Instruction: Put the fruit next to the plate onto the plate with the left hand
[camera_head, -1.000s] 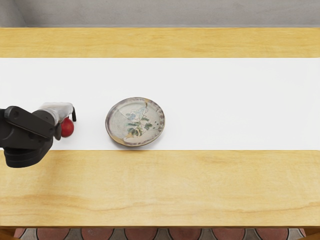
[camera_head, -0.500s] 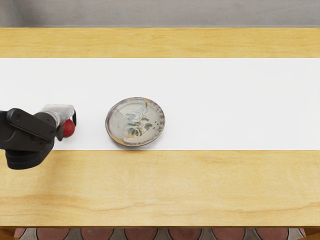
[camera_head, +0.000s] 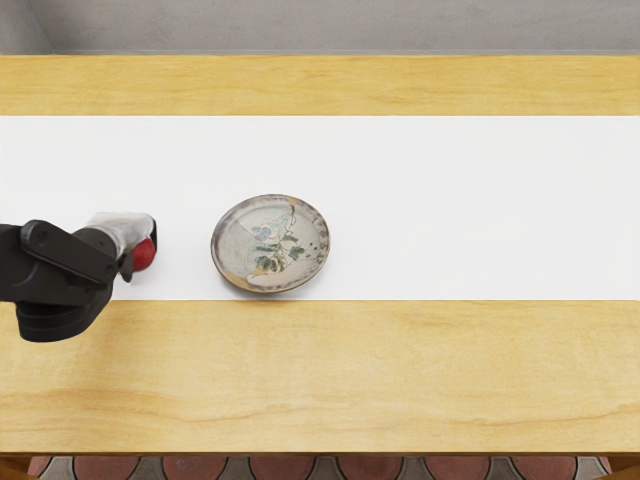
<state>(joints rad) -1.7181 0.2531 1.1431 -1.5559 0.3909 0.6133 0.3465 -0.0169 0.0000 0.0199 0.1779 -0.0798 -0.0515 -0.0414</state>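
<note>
Now gripping the red fruit (camera_head: 147, 254) in the curled left robot hand (camera_head: 122, 233); patterned plate (camera_head: 270, 243) to its right, white bench (camera_head: 185, 262) surface between.

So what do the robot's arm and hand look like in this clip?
Only the left arm shows: bulky matte black segments with rounded edges and a round joint cap. The left hand is pale silver-grey with a dark edge at its tip. No cables or markings are visible. The right arm is out of view.
</note>
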